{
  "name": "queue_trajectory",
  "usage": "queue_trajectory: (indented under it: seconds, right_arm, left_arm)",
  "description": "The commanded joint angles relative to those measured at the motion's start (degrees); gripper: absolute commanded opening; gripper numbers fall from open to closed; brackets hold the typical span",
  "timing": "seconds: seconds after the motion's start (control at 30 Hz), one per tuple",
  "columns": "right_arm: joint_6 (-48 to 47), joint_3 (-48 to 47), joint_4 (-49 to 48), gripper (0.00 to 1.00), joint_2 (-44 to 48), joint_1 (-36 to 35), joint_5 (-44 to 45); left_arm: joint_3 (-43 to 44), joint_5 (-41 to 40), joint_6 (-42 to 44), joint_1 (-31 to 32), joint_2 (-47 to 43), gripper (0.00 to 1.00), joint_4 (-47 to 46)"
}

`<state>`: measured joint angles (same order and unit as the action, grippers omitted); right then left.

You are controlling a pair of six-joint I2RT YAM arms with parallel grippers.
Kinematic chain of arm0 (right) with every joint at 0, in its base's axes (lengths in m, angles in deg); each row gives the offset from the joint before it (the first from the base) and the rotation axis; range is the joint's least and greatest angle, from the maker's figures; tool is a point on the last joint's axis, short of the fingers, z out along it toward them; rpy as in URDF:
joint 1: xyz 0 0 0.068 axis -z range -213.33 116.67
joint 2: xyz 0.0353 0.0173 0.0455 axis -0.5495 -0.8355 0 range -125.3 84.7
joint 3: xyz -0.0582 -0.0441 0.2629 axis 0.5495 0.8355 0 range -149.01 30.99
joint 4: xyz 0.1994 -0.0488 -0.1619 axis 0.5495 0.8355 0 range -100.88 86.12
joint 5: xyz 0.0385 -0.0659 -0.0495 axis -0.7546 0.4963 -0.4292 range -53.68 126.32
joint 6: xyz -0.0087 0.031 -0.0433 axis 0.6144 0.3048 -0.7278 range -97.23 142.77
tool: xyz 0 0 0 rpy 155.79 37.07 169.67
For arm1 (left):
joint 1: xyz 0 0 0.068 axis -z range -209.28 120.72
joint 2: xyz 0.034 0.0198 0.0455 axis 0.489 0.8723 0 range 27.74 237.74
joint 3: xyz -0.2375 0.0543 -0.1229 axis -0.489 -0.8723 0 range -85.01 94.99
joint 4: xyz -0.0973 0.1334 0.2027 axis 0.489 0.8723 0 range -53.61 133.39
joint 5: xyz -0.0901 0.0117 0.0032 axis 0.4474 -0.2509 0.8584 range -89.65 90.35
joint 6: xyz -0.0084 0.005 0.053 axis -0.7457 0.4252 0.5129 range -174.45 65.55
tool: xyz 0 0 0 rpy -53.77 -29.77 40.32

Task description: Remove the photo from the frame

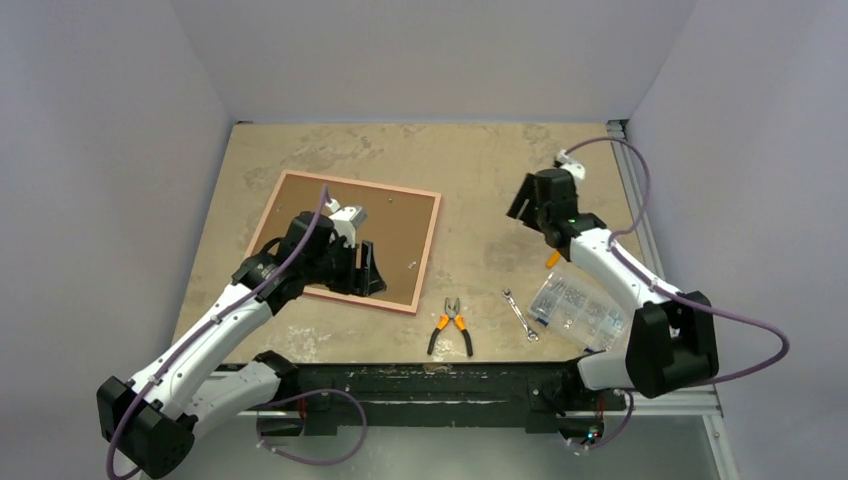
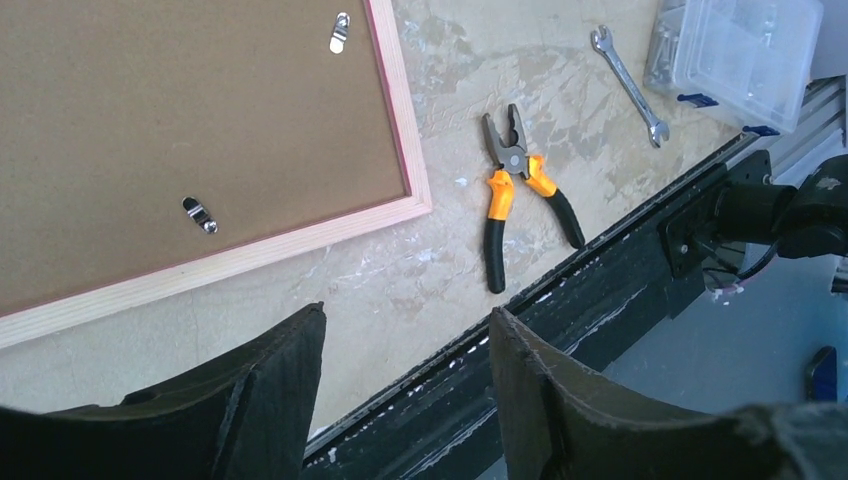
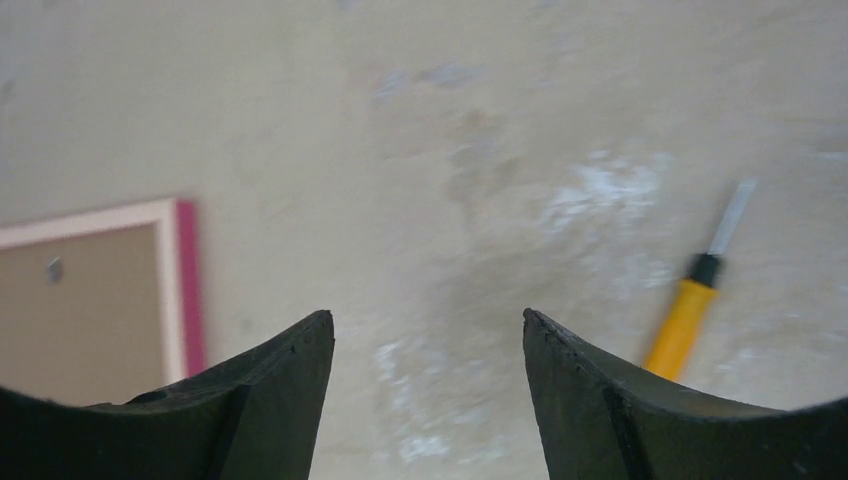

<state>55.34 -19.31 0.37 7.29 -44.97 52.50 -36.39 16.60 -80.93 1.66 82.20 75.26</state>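
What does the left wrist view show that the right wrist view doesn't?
Left wrist only: the pliers, the wrench, the clear parts box and two metal clips on the frame. Right wrist only: a blurred yellow-handled screwdriver. Both: a corner of the frame lying brown back up with its pale edge, bare tabletop, and an open, empty gripper, the left gripper and the right gripper. Neither shows the photo.

left arm (image 1: 215, 325) reaching forward, left fingers (image 2: 275, 395) apart; right arm (image 1: 610, 265) bent inward, right fingers (image 3: 280, 400) apart
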Motion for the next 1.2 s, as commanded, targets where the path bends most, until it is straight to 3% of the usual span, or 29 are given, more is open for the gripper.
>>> queue_trajectory:
  seconds: [0.0,0.07,0.13,0.3,0.33,0.43,0.53,0.77,1.07,1.17]
  right_arm:
    - [7.62,-8.27,8.0,0.68,-4.64,-13.28,-1.82]
    - [10.34,-11.03,7.78,0.68,-8.66,-22.38,-2.51]
    - [7.28,-13.58,5.64,0.68,-12.03,-30.8,-1.93]
    - [-5.3,-15.72,1.33,0.68,-17.13,-43.8,-0.54]
    - [-7.92,-14.5,-0.61,0.68,-16.79,-45.86,-0.78]
    - [-18.3,-9.24,-8.1,0.69,-14.99,-52.74,-0.33]
    - [-26.49,-6.18,-10.91,0.69,-14.74,-58.0,3.06]
    - [-39.18,-7.91,-8.16,0.61,-18.66,-59.73,0.76]
    - [-41.14,-7.24,-10.32,0.53,-23.37,-60.24,2.42]
    - [-40.45,-6.57,-11.62,0.43,-24.22,-60.42,3.92]
  left_arm:
    - [-1.92,0.37,-0.47,0.29,-1.81,0.59,-2.93]
    - [-3.24,-0.46,-2.54,0.35,-2.8,0.59,-3.22]
    - [-4.48,-3.4,-5.7,0.33,-4.72,0.59,-2.57]
    - [-4.13,-21.82,-16.56,0.08,-10.34,0.58,7.78]
    - [-3.82,-24.89,-17.9,-0.13,-11.63,0.6,9.96]
    - [-2.3,-29.61,-20.24,-2.28,-13.38,0.84,14.76]
    - [-0.65,-27.22,-20.59,-4.81,-11.73,0.91,16.65]
    - [3.5,-20.56,-24.38,-9.21,-3.32,1.0,20.17]
    - [2.13,-7.81,-27.4,-20.64,4.23,1.0,20.22]
    - [-0.05,-5.1,-28.06,-23.33,5.13,1.0,19.04]
